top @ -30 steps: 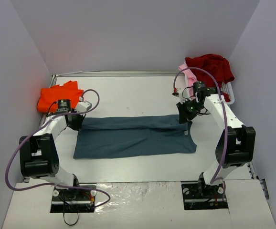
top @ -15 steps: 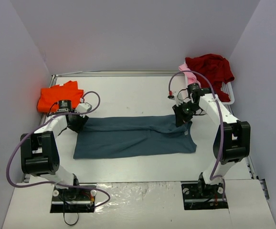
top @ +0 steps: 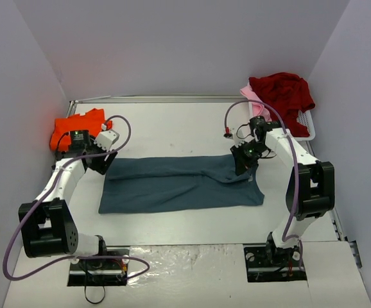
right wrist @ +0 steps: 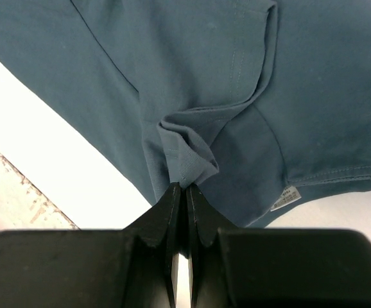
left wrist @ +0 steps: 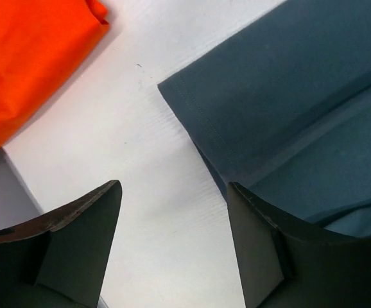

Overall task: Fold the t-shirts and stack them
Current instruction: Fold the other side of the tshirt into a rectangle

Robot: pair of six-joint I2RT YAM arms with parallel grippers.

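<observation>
Blue-grey shirt (top: 182, 183): lies flat across the middle of the desk (top: 172, 122), folded lengthwise into a long band with its far edge doubled over.
Right end effector (right wrist: 185, 187): at the blue-grey shirt's far right end, jaws pressed together on a small fold of its cloth, which is drawn up into a pucker.
Left end effector (left wrist: 172, 187): just off the blue-grey shirt's far left corner, jaws well apart with nothing between them, bare desk below.
Handling: light, limp cloth. It will likely sag and crease from a single pinch, and the layers may slide over each other.
Where to hold: probably at both ends of one edge, through all layers at a hem or corner, so the fold travels evenly.
Orange shirt (top: 76, 128): beyond the blue-grey shirt's left end and apart from it, a compact bundle by the left wall.
Basket (top: 306, 125): white, beyond the blue-grey shirt's right end, in the far corner.
Basket contents: a dark red shirt (top: 285, 93) is heaped loose on top and a pink shirt (top: 253, 99) pokes out at its left. How much lies inside cannot be told.
</observation>
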